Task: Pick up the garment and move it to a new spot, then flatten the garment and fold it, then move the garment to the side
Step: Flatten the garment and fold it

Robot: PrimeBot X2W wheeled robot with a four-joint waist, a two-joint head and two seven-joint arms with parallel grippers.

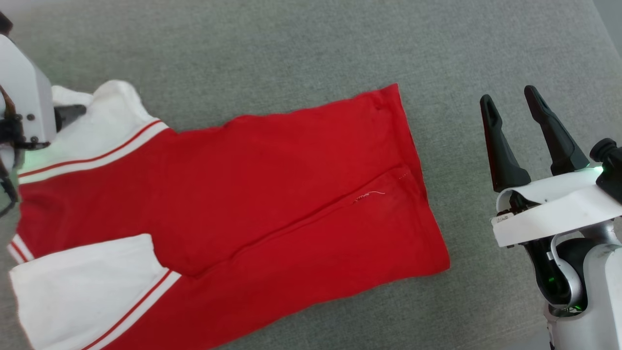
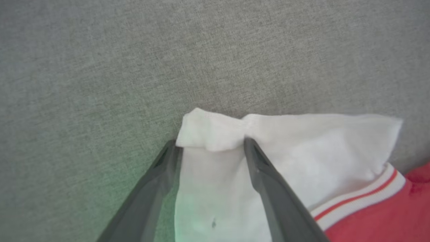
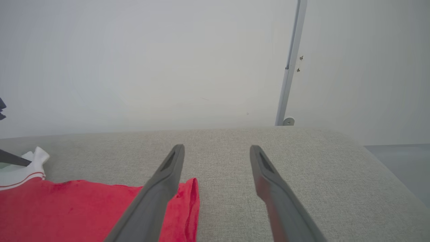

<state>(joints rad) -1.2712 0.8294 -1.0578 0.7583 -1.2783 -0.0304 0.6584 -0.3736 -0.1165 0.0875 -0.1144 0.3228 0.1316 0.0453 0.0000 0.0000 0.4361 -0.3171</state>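
On cushion (image 1: 291, 43): jersey (image 1: 272, 194) lying flat, red side up
Left claw (image 2: 210, 141): apart, straddling white jersey fabric
Right claw (image 1: 508, 95): apart, over bare cushion beside hem

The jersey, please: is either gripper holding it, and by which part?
Nothing is held: the left gripper, open, straddles the white shoulder strap of the jersey; the right gripper is open, empty.

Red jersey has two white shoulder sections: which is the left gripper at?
The far white shoulder section, upper left in the head view: its folded tip sits between the fingers of the open left gripper. The near white section lies flat, untouched.
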